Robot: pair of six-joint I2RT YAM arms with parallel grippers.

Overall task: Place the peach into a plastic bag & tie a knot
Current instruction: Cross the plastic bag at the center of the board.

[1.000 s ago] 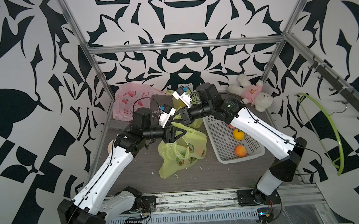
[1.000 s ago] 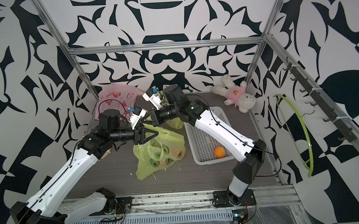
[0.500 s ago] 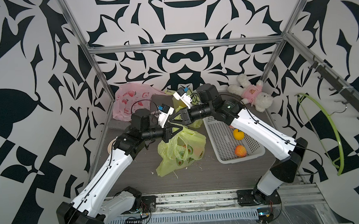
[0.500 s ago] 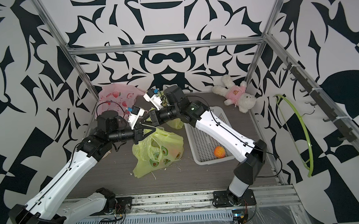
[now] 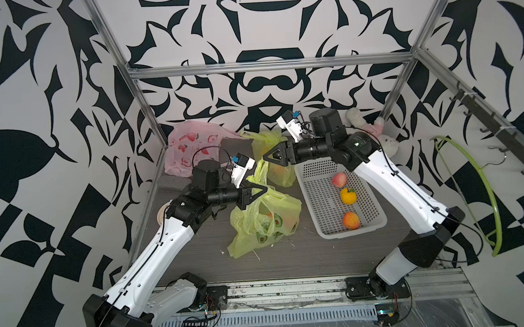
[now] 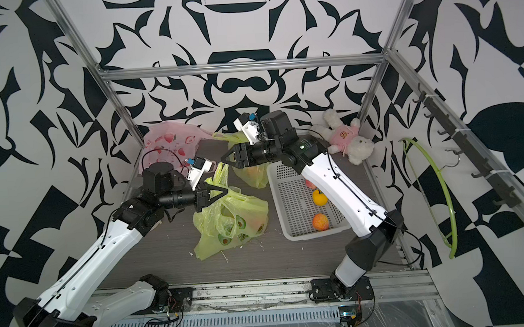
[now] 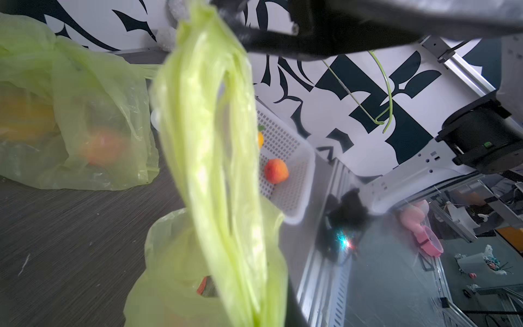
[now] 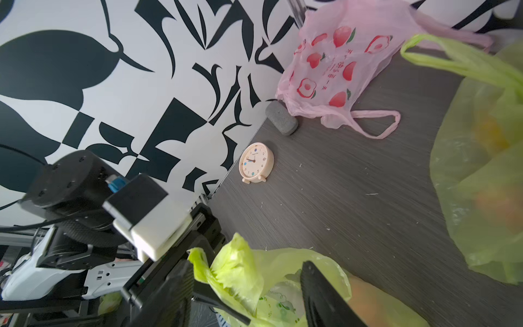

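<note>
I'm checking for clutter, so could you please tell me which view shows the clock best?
The right wrist view: the clock faces the camera whole, dial visible. In a top view only a sliver peeks out beside the left arm; the left wrist view misses it.

Pink bag (image 5: 192, 143) lies beyond the left pincer (image 5: 263, 190), against the back wall, a grey pad (image 8: 281, 118) just beside it and a clock (image 8: 256, 162) near. Right of the right pincer (image 5: 266, 155): white basket (image 5: 324, 198) holding an orange (image 5: 348, 195), plush toy (image 6: 344, 137) in the far corner, green hanger (image 5: 496, 249) well apart, by the side wall
</note>
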